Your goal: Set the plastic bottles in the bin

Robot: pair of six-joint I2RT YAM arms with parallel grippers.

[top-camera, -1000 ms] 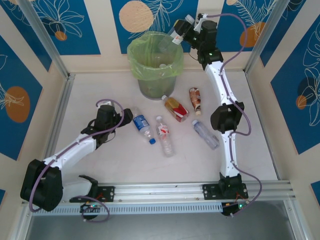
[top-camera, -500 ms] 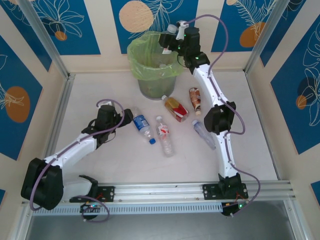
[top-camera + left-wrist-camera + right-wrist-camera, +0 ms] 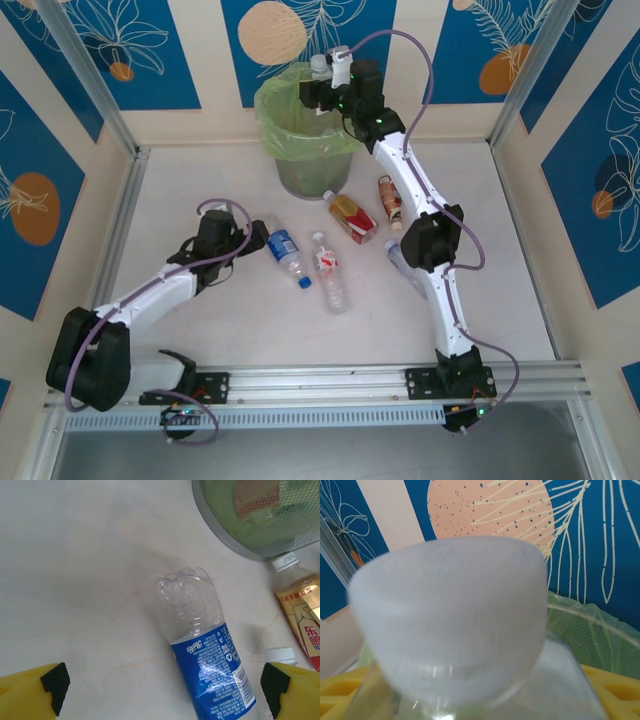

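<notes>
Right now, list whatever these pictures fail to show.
Right wrist: the blurred bottle cap hides whether the right pincer grips it.
Top external: the right arm covers part of the clear bottle; the bag veils the bin contents.
Left wrist: the bottom edge cuts off the blue-label bottle.

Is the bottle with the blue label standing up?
No, the blue-label bottle lies on its side on the table.
</notes>
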